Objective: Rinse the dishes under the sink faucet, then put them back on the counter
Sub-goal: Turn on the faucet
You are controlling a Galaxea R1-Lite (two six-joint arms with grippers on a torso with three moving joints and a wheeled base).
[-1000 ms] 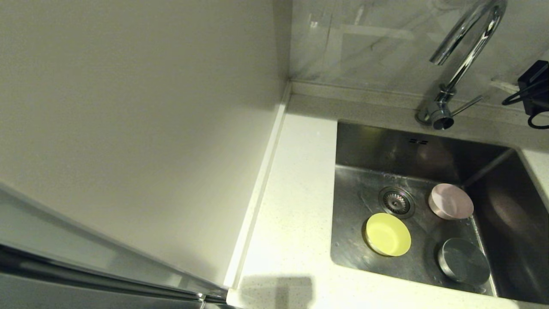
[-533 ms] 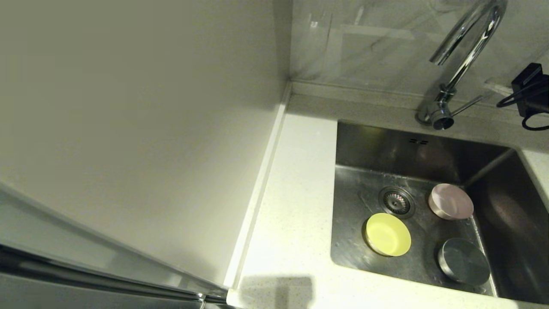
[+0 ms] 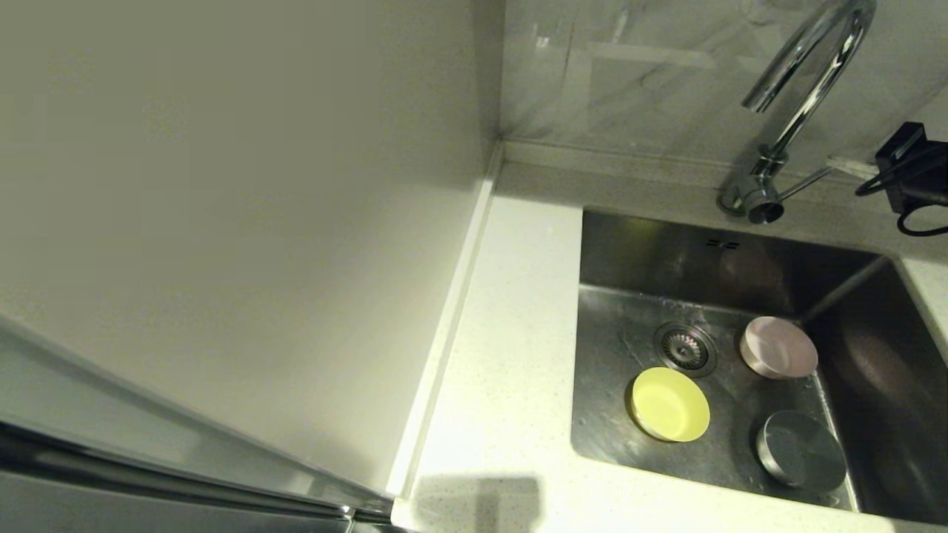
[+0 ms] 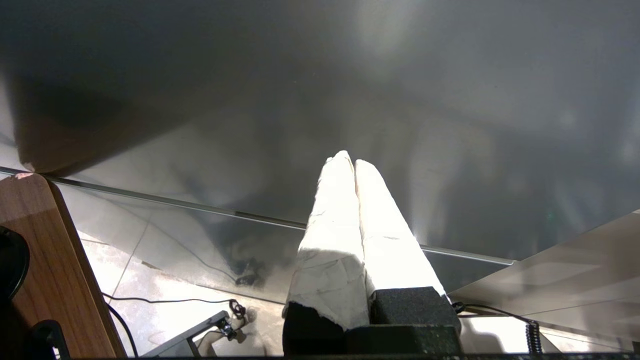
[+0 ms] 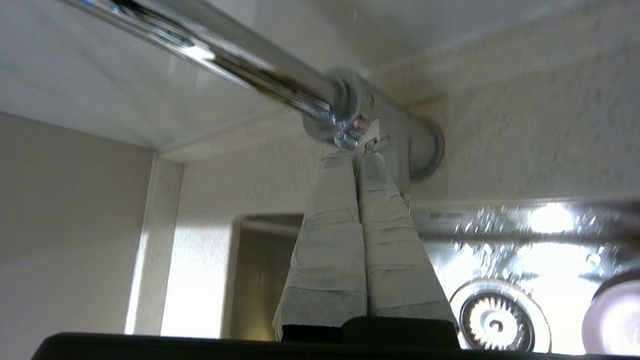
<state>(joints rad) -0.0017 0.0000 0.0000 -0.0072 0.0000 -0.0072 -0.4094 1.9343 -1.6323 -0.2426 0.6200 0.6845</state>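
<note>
Since a second ago, only my right arm has shifted: its black wrist housing at the 3 o'clock edge of the head view has slid inward toward the faucet's lever, while the three bowls lie exactly where they lay. My right pincer (image 5: 361, 142) is pressed together, its taped fingers flat against each other with nothing pinched between them; the tips sit at the free outer end of the sink faucet's side lever, though I cannot tell whether they actually touch it. In the head view the thin side lever (image 3: 807, 182) sticks out toward 3 o'clock from the tap's base, and my wrist is just beyond its end.

Down in the sink (image 3: 637, 255), the round drain (image 3: 685, 348) sits near the middle of the basin floor. The yellow bowl (image 3: 670, 404) rests just at 6 o'clock of the drain, open side up. The pale pink bowl (image 3: 779, 347) is at 3 o'clock of the drain, and the grey bowl (image 3: 800, 448) lies at 6 o'clock of the pink one; both look to be open side up too. All three stand apart from one another. The white counter (image 3: 503, 355) runs along the sink's 9 o'clock side.

My left pincer (image 4: 354, 165) is parked away from the sink, fingers pressed together and holding nothing.
</note>
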